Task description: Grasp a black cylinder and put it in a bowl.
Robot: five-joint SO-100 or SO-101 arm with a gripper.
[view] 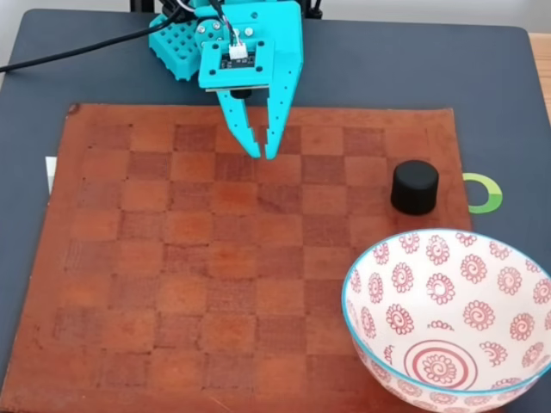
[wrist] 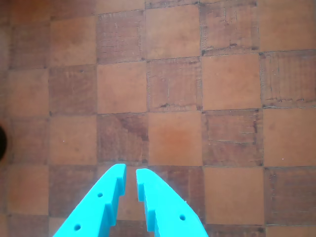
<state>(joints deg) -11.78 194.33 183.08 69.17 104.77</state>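
Observation:
The black cylinder (view: 414, 187) stands upright on the right side of the brown checkered board (view: 215, 284) in the fixed view. Just in front of it, the big white bowl (view: 448, 284) with red spirals sits at the lower right, holding nothing. My turquoise gripper (view: 263, 154) hangs over the board's far edge, well left of the cylinder, with its fingers nearly together and nothing between them. From the wrist, the gripper (wrist: 131, 172) points at bare squares, and a dark sliver (wrist: 1, 142) that may be the cylinder shows at the left edge.
The board lies on a dark grey table (view: 482, 77). A green ring (view: 484, 193) lies just right of the cylinder. A black cable (view: 77, 52) runs off to the left from the arm's base. A white slip (view: 50, 172) pokes out at the board's left edge.

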